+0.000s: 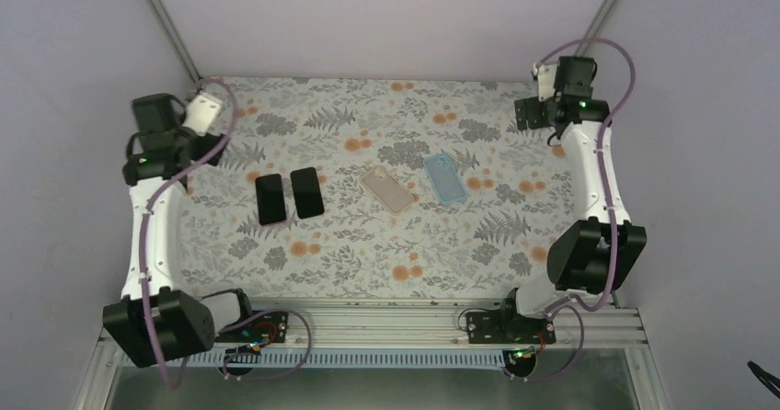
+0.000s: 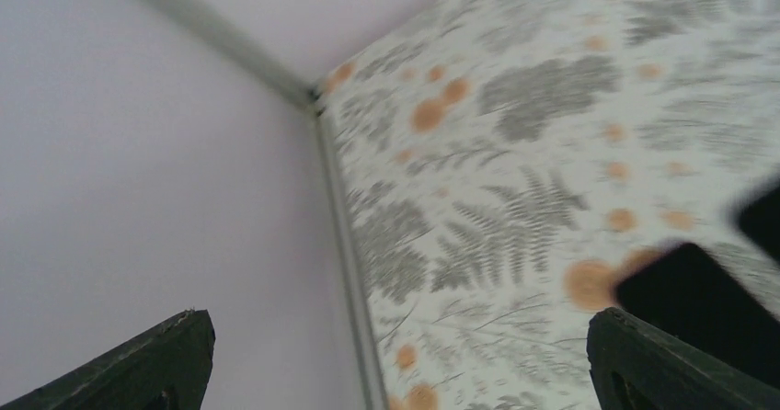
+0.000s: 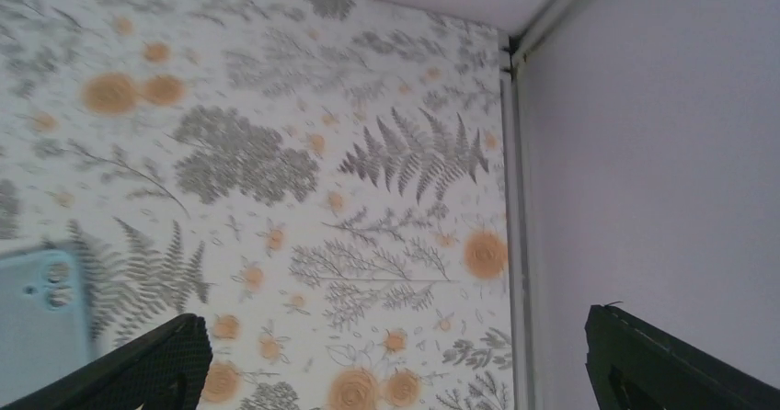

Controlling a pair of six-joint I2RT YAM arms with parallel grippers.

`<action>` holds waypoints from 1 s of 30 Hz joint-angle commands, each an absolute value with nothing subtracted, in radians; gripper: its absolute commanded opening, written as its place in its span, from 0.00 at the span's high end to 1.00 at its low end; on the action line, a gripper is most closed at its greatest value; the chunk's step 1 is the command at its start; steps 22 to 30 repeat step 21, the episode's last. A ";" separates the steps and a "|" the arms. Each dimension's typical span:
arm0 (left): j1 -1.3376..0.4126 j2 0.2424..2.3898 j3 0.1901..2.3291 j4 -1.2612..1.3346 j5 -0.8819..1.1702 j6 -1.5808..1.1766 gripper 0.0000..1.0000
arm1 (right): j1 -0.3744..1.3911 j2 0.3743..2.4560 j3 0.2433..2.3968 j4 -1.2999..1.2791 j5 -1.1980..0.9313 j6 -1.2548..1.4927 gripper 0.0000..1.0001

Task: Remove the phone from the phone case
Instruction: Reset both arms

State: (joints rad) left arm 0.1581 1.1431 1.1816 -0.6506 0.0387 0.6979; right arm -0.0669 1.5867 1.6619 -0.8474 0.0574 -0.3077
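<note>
the table is covered by a cloth [image 1: 368, 254] printed with grey ferns and orange blossoms. it's boxed in by plain lilac walls [image 1: 386, 15], and thin metal posts [image 1: 164, 15] are seen in the far corners. a slotted aluminium rail [image 1: 386, 323] is set along the near edge.

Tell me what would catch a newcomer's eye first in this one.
Four items lie in a row across the middle: two black phones side by side at left, a beige case and a blue case to their right. The left gripper and right gripper hang open and empty at the far corners.
</note>
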 commanded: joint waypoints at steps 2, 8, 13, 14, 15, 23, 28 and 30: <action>0.386 1.153 1.165 -0.492 0.155 0.531 0.00 | -0.079 1.525 1.425 -0.589 0.163 -0.284 0.00; 0.406 1.114 1.063 -0.394 0.117 0.468 0.00 | -0.092 1.528 1.286 -0.447 0.216 -0.233 0.00; 0.415 1.116 1.047 -0.376 0.119 0.441 0.00 | -0.095 1.532 1.229 -0.396 0.259 -0.235 0.00; 0.416 1.118 1.048 -0.372 0.119 0.436 0.00 | -0.094 1.536 1.225 -0.393 0.257 -0.235 0.00; 0.417 1.121 1.049 -0.372 0.120 0.434 0.00 | -0.095 1.542 1.224 -0.396 0.255 -0.236 0.00; 0.420 1.131 1.045 -0.381 0.163 0.418 0.00 | -0.095 1.535 1.195 -0.374 0.205 -0.240 0.00; 0.420 1.131 1.045 -0.381 0.163 0.418 0.00 | -0.095 1.535 1.195 -0.374 0.205 -0.240 0.00; 0.420 1.131 1.045 -0.381 0.163 0.418 0.00 | -0.095 1.535 1.195 -0.374 0.205 -0.240 0.00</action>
